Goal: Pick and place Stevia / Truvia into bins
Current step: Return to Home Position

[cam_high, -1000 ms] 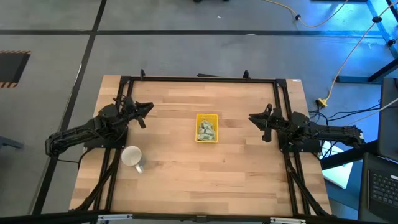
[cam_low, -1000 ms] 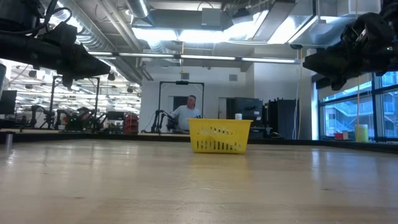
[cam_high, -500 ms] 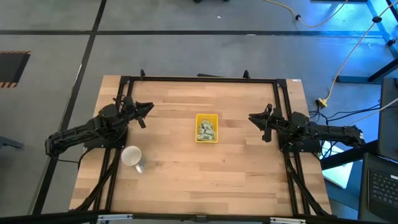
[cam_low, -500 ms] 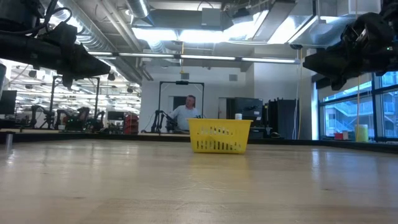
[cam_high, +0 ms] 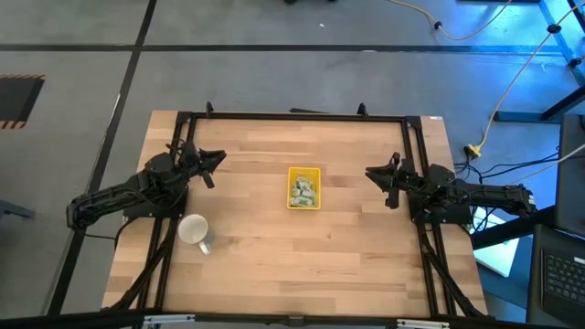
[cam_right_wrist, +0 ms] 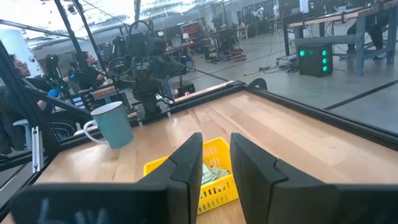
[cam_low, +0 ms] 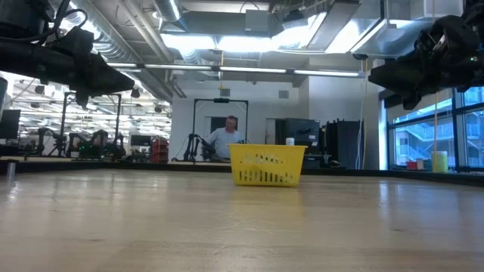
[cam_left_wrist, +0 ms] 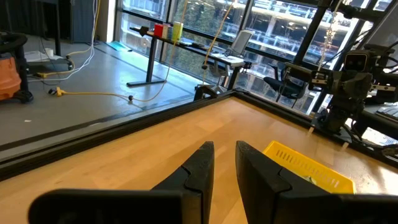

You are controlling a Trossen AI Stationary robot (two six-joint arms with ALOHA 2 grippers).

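Observation:
The yellow bin (cam_high: 304,170) stands on its base at the middle of the wooden table; in the low view it shows as a slotted yellow tray (cam_low: 267,165). Several white-and-green Stevia / Truvia packets (cam_high: 303,190) lie heaped inside it, and they also show in the right wrist view (cam_right_wrist: 214,172). My left gripper (cam_high: 219,160) hovers level above the table's left side, pointing at the bin, open and with nothing in it (cam_left_wrist: 224,146). My right gripper (cam_high: 370,174) hovers level on the right side, facing the bin, open and with nothing in it (cam_right_wrist: 216,138).
A white mug (cam_high: 194,230) stands upright near my left arm, toward the near left. A black frame (cam_high: 292,116) runs along the table's far edge and sides. Bare wood lies all around the bin. A person stands in the room beyond the far edge.

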